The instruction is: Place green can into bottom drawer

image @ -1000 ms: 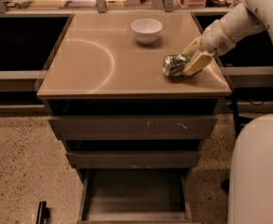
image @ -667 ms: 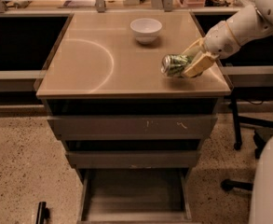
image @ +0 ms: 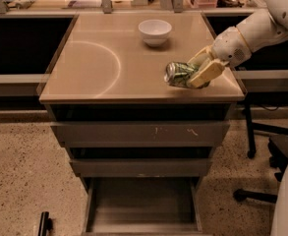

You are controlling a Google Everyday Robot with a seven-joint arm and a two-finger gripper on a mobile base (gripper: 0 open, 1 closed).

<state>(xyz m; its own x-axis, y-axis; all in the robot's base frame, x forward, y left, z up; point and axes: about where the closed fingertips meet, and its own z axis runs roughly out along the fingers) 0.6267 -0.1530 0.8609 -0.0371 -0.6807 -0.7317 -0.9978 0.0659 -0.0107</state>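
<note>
Can point(image: 177, 74) update: it's clamped sideways in the gripper point(image: 192, 73), fingers closed snug around its middle, silver end pointing to 9 o'clock. It sits over the top point(image: 99, 63) at roughly 4 o'clock, near the front right corner. Compared with a second ago the whole can-plus-gripper bundle has slid a little toward 7 o'clock, closer to the front edge, and the arm reaching in from 2 o'clock has followed it. I honestly can't tell whether the can has cleared the surface or is just skimming it; there's a dark shadow underneath that could mean either. My read is that the grasp is done and I'm at the start of the carry. The drawer point(image: 143, 203) is already pulled out at 6 o'clock, down at floor level, and nothing's in it as far as I can see, so the opening step is handled. What's left is the long part: bring the can out past the front edge, drop it past the two shut drawers and let go inside. The can looks dented and slippery, so I'd worry about it rotating in the fingers on the way down. Bowl point(image: 155, 31) at 12 o'clock is well apart and not in the way.
</note>
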